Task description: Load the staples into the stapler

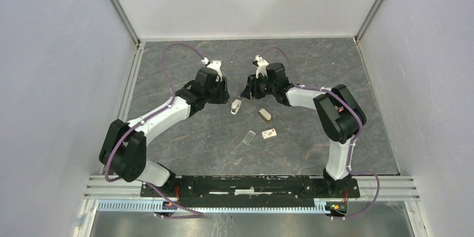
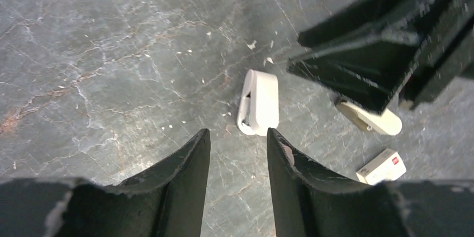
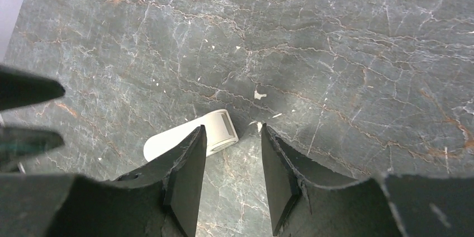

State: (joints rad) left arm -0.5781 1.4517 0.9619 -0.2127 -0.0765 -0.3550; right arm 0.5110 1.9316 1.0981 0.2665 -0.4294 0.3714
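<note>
The small white stapler [image 1: 237, 105] lies on its side on the dark stone table between my two grippers. In the left wrist view the stapler [image 2: 259, 103] rests just beyond the tips of my left gripper [image 2: 237, 133], which is open and holds nothing. My right gripper [image 3: 232, 129] is open too, with the stapler's end showing between its fingers; the stapler [image 3: 184, 136] lies beside and partly behind its left finger. The whitish staple box with a red mark [image 1: 269, 133] sits nearer the arm bases, its clear lid [image 1: 249, 137] beside it. The staples themselves I cannot make out.
A tan oblong piece [image 1: 264, 115] lies right of the stapler, also seen as the tan piece [image 2: 371, 119] under the right arm's black fingers [image 2: 380, 52]. Small pale flecks [image 3: 259, 95] dot the table. Grey walls enclose the table on three sides.
</note>
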